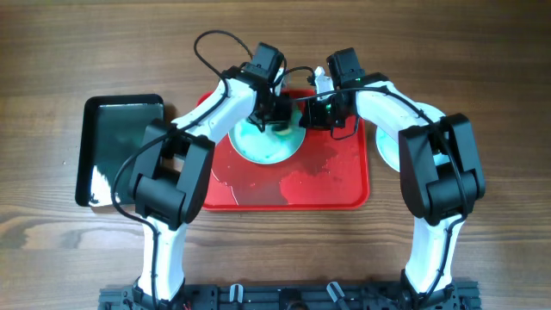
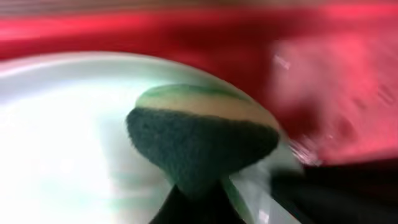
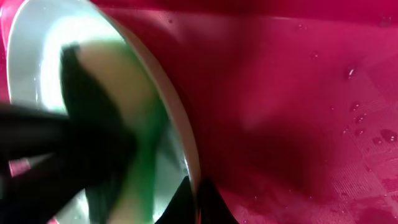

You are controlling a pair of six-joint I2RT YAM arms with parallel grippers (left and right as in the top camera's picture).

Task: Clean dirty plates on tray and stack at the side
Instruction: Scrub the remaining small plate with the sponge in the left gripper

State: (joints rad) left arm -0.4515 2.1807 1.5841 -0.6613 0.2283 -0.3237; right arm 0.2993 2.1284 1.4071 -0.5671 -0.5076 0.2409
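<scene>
My left pincer (image 2: 191, 204) clenches the sponge (image 2: 202, 140), pressed on the plate (image 1: 271, 148), central on the tray (image 1: 336, 185); my right pincer (image 3: 196, 199) pinches its right rim, so I judge wiping falls to the left.

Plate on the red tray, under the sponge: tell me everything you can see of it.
The plate is round, shallow, pale cyan and glossy, possibly glazed or plastic. It lies, apparently flat, on the upper left part of the red tray. Green smears streak its middle. The left gripper presses a green-and-yellow sponge onto it. The right gripper grips the right rim between its fingers.
</scene>
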